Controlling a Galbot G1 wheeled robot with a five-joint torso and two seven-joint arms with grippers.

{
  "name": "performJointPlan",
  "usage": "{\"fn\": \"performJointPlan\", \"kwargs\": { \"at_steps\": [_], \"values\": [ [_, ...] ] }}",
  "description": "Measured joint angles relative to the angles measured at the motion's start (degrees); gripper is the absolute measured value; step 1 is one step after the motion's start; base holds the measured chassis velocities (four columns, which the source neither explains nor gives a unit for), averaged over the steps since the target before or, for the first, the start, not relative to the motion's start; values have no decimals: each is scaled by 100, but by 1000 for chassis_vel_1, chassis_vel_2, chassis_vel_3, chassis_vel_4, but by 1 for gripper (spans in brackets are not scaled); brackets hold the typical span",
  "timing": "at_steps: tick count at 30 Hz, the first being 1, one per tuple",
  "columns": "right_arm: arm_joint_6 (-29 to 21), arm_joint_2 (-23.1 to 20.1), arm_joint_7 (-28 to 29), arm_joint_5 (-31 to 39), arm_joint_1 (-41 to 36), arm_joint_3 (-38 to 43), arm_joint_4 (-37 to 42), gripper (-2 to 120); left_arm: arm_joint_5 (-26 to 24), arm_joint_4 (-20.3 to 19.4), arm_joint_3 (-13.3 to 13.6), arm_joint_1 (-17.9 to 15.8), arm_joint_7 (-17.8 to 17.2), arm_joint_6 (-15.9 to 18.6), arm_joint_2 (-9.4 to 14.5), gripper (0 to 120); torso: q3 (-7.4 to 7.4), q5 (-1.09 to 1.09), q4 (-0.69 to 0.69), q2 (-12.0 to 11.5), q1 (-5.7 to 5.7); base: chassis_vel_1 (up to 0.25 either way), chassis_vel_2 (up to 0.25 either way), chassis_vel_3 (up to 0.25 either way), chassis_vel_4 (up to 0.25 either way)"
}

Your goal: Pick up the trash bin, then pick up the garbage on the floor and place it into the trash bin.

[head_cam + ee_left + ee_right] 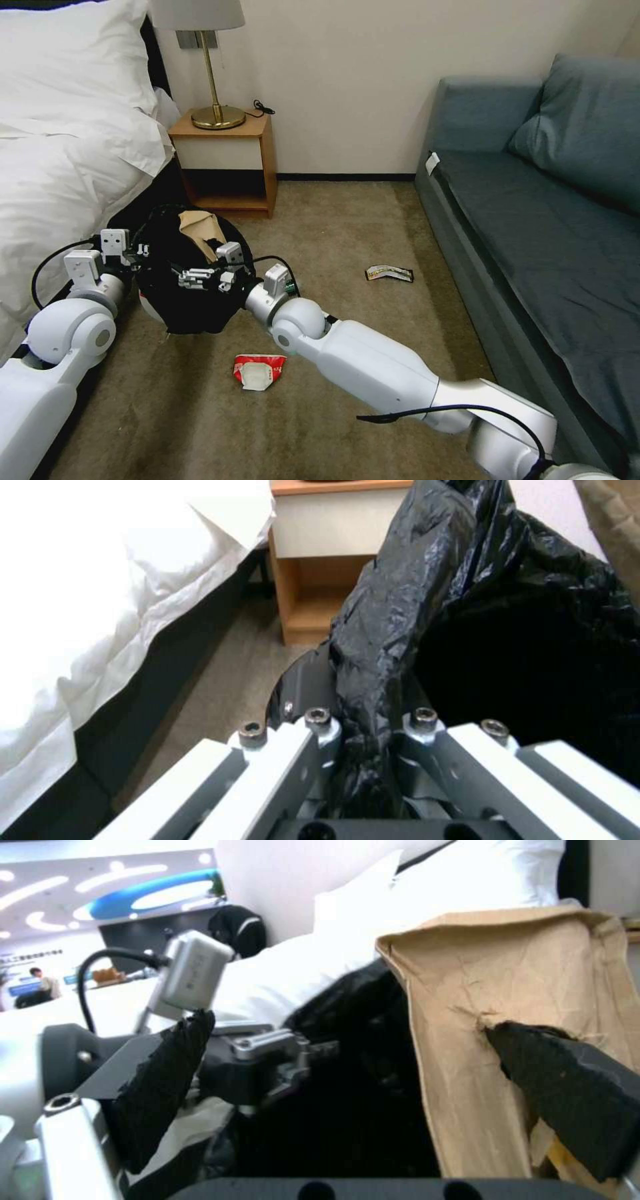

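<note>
Black-bagged trash bin (190, 293) tilted off floor (347, 233), brown paper (200, 230) seemingly inside; red packet (258, 371) on carpet.

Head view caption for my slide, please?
Left hand holds the trash bin while right hand pushes brown paper in.

Head camera: looks forward and down from above my arms, taking in the carpet (373, 220), the bed (60, 147) on my left, the sofa (533, 220) on my right and the nightstand (223, 163) ahead.
Left wrist camera: sits just behind my left gripper (363, 740), very near, facing along its fingers towards the nightstand (320, 555) and bed (100, 605).
Right wrist camera: sits just behind my right gripper (333, 1075), very near, facing the bed's pillows (440, 905).
Shared: all three see the trash bin (190, 267)'s black bag (467, 605) (347, 1080); the head and right wrist views share the brown paper (200, 230) (507, 1005).
</note>
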Motion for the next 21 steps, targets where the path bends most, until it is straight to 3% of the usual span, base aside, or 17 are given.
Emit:
{"fn": "performJointPlan", "kwargs": {
  "at_steps": [2, 3, 11, 16, 21],
  "values": [
    [-61, -115, 18, 71, 119, -110, 109, 100, -31, -2, 19, -53, -16, -27, -82, 4, 0, 1, 3, 0, 0, 0, 0, 0, 0],
    [-74, -262, 18, 99, 179, -190, 210, 100, -118, -19, 103, -131, -86, -17, -120, 4, -1, -2, -5, 0, 0, 0, 0, 0, 0],
    [-93, -351, 105, 26, 229, -394, 107, 100, -74, -21, 45, -37, -77, -71, -255, 4, 0, -2, 3, 0, 0, 0, 0, 0, 0],
    [-138, -371, 146, -198, 276, -395, -27, 100, -68, -9, 45, -57, -54, -75, -223, 4, 0, -1, -3, 0, 0, 0, 0, 0, 0],
    [-223, -342, 344, -306, 373, -424, -9, 100, -59, 29, 45, -37, -14, -75, -198, 4, 0, -1, 0, 0, 0, 0, 0, 0, 0]
  ]
}}
